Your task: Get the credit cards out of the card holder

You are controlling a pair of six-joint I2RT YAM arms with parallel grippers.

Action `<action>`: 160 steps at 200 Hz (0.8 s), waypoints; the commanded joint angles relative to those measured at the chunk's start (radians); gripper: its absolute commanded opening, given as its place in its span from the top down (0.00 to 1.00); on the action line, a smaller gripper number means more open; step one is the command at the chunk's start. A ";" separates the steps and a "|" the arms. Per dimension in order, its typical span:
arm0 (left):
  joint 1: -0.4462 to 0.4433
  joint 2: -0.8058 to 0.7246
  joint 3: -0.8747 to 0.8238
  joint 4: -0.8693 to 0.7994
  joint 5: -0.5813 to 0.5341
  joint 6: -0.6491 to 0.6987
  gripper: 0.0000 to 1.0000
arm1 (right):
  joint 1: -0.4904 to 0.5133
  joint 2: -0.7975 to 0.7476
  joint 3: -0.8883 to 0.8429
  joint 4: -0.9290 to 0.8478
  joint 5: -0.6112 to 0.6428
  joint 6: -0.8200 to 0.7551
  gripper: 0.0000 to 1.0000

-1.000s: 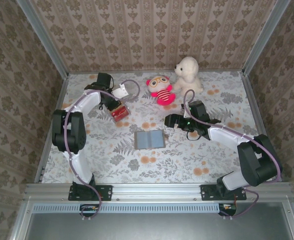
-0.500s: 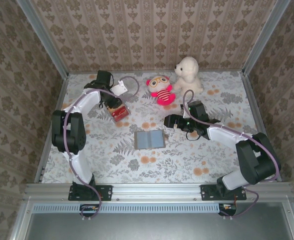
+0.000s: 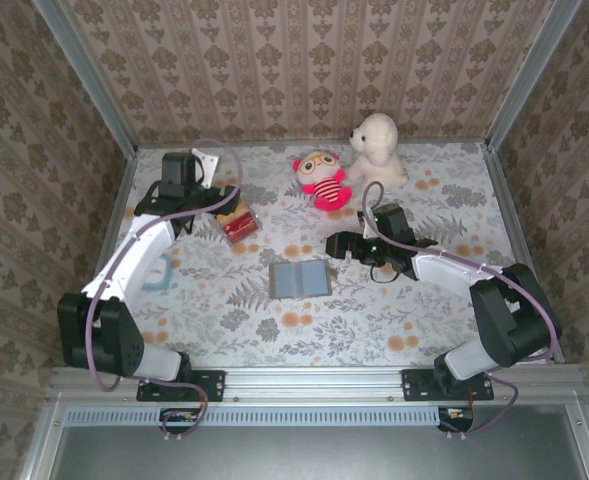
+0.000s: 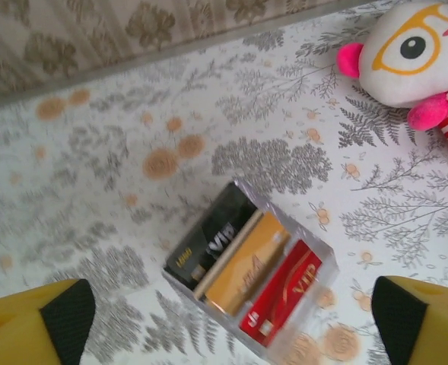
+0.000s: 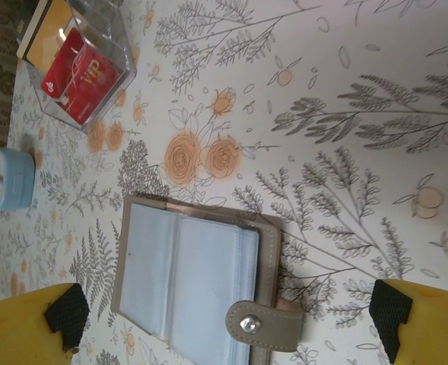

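Observation:
The card holder (image 3: 300, 279) lies open and flat at the table's middle, a grey wallet with bluish inner sleeves and a snap tab (image 5: 265, 325). Its open leaves (image 5: 193, 281) lie just left of my right gripper (image 5: 227, 319), which is open and empty. From above, that gripper (image 3: 339, 243) hovers just right of the holder. The credit cards (image 3: 238, 225) sit in a clear plastic box at the back left: a black one (image 4: 212, 243), a gold one (image 4: 246, 262) and a red one (image 4: 281, 293). My left gripper (image 4: 235, 327) is open above that box and holds nothing.
A red-striped plush toy (image 3: 321, 180) and a white plush dog (image 3: 377, 148) sit at the back centre. A small pale-blue object (image 5: 7, 179) lies left of the holder, beside the left arm. Metal rails and patterned walls close the table in on three sides.
My left gripper has opened from nearly shut, and the left arm has risen higher above the card box. The right gripper has edged slightly left.

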 commanded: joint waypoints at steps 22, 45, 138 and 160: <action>0.006 -0.120 -0.181 0.044 -0.030 -0.377 0.00 | 0.121 -0.014 0.071 -0.067 0.154 -0.021 0.05; 0.007 -0.169 -0.274 0.073 0.016 -0.503 0.00 | 0.198 0.002 0.138 -0.174 0.233 -0.010 0.07; -0.048 -0.266 -0.511 0.123 0.168 -0.844 0.11 | 0.317 0.201 0.390 -0.469 0.274 0.124 0.20; -0.082 -0.262 -0.525 0.122 0.225 -0.854 0.17 | 0.317 0.223 0.392 -0.482 0.287 0.157 0.24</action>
